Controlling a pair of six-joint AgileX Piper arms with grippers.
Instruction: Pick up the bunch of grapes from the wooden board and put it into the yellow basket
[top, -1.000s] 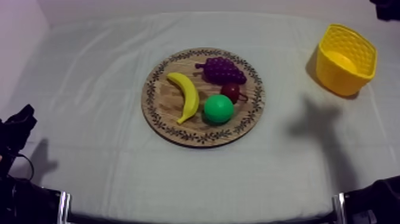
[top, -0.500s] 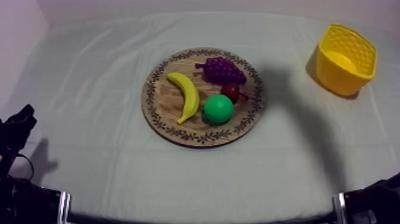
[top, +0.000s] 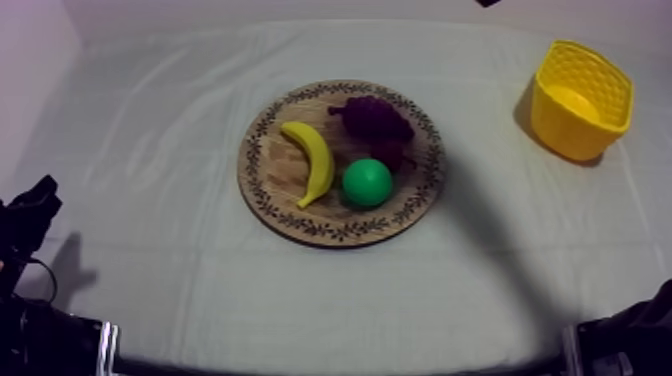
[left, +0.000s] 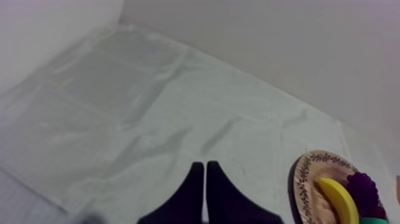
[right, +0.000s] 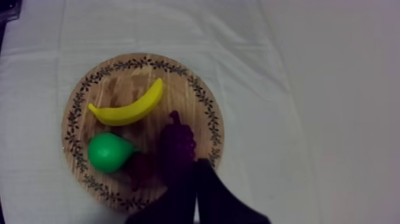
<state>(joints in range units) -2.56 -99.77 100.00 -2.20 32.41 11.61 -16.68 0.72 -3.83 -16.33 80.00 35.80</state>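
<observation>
Purple but dimmed by a shadow, the bunch of grapes (top: 372, 117) lies on the round wooden board (top: 268, 190) at about its 1 o'clock, its beads hard to make out from above. The small red fruit (top: 390, 155) at the bunch's 6 o'clock is darker yet, little more than a smudge.

In the right wrist view the right gripper (right: 196, 170) hangs over the board, its fingers pressed together as a wedge and holding nothing. The tips hide the near end of the bunch, which lies at their 11 o'clock. That view shows the pear (right: 108, 152) with a pointed end, where the top view gives a green ball.

The banana (top: 312, 160) lies at the board's 9 o'clock. The yellow basket (top: 582, 98) stands well apart at the board's 2 o'clock.

The left gripper (left: 204, 168), likewise closed on nothing, sits over bare cloth (left: 119, 119), with the board cut off at that view's edge.
</observation>
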